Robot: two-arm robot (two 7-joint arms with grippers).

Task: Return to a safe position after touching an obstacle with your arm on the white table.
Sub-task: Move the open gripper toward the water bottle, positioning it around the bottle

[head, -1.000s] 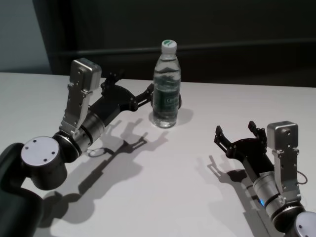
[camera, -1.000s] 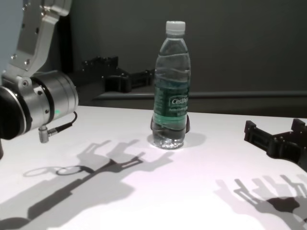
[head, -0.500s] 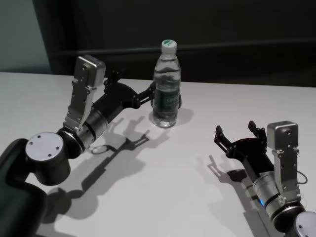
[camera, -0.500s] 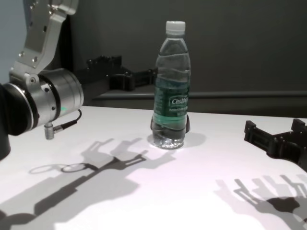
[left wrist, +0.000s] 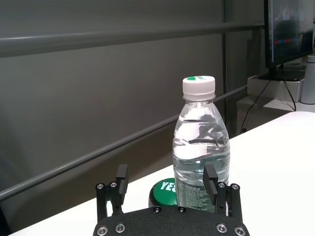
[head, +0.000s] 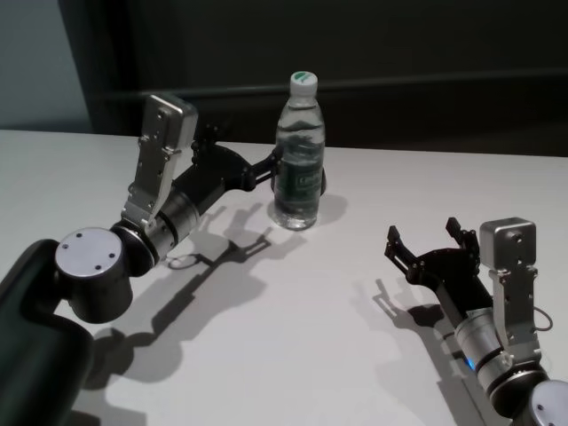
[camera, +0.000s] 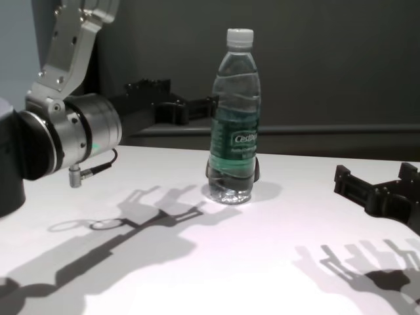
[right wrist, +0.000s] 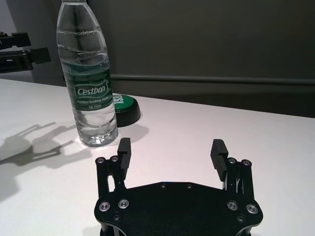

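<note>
Left gripper (head: 266, 166) nearer one bottle (head: 299, 160)

Capped bottle (head: 299, 153) — upright on white table (head: 293, 319)

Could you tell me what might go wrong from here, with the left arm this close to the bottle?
1. The open left gripper sits right against the upright bottle; any sideways swing during retreat could tip it on the table.
2. A green disc lies just behind the bottle, so a push that way might catch the base and topple it.
The right gripper rests open, well clear.
</note>
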